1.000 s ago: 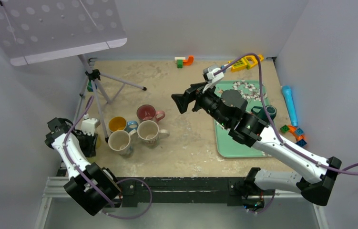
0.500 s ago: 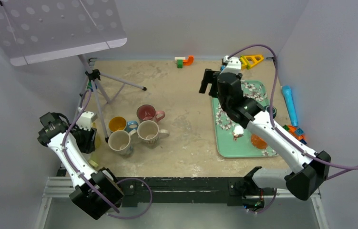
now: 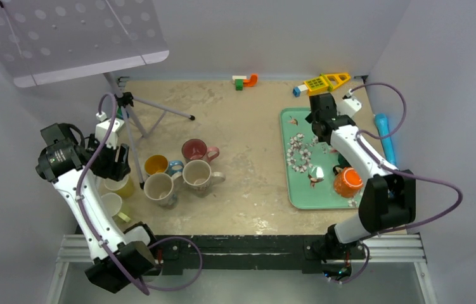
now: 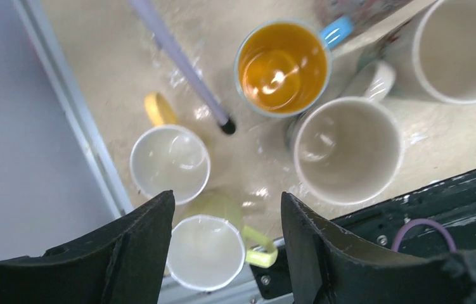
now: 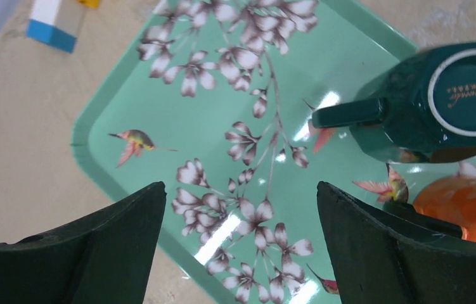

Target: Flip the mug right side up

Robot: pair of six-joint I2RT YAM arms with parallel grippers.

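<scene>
A dark green mug (image 5: 450,101) stands upside down on the mint floral tray (image 5: 96,126), its base ring facing up and its handle pointing left. An orange mug (image 3: 348,182) (image 5: 469,209) sits beside it; I cannot tell which way up it is. My right gripper (image 3: 319,117) (image 5: 240,190) hovers open over the tray's far part, left of the green mug, with nothing between its fingers. My left gripper (image 3: 113,163) (image 4: 225,202) hangs open above an upright yellow mug (image 4: 206,250) (image 3: 111,204) at the near left edge.
Several upright mugs cluster at the left: a blue-handled one (image 3: 156,164), a maroon one (image 3: 194,150), two cream ones (image 3: 159,187) and a pale yellow one (image 4: 170,161). A tripod leg (image 4: 178,60) ends among them. Toys (image 3: 324,82) line the far and right edges.
The right arm swung from the table's middle to above the tray's far end. The left gripper rose and opened, leaving the yellow mug standing upright.
</scene>
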